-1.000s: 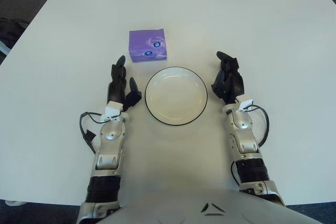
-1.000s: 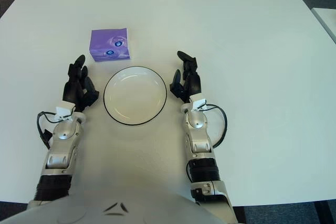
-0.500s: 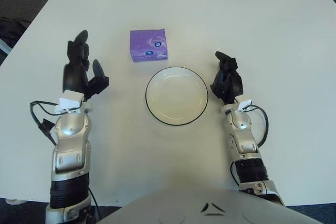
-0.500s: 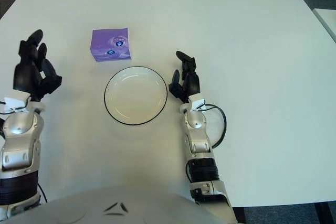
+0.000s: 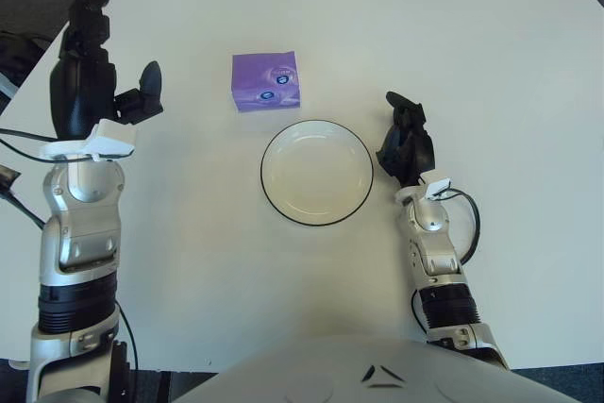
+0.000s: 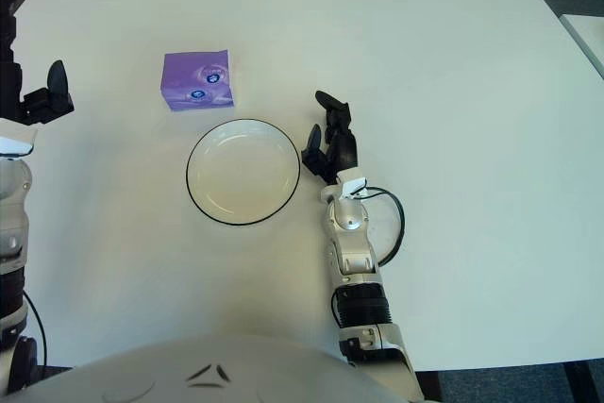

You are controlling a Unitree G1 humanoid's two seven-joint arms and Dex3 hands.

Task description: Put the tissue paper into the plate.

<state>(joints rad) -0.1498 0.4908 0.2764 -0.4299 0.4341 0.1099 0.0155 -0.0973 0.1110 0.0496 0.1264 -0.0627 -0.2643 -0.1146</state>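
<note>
The right robot hand (image 5: 408, 143) was on the right side. It rested on the white table (image 5: 528, 73), just beside the right edge of the plate (image 5: 317, 173). Its black fingers were loosely bent and held nothing. It looked parked there, out of the way, so the other hand could do the job.

The plate sat in the middle of the table. It was round and shallow, cream white inside, with a thin dark line around its rim. It looked smooth and hard. Nothing was in it, so it was ready for the tissue.

The left robot hand (image 5: 90, 68) was off to the left side, lifted up above the table. Its dark fingers (image 5: 94, 7) were spread apart with the thumb sticking out, and it held nothing. I think it was open like that to get ready to reach for the pack.

Farthest back was the tissue paper (image 5: 267, 81). It was a small purple pack, square and flat, with little round pictures on top. Its wrapper looked shiny and soft. It lay on the table just behind the plate, a bit to the left, not touching the rim. It was well apart from the left robot hand.
</note>
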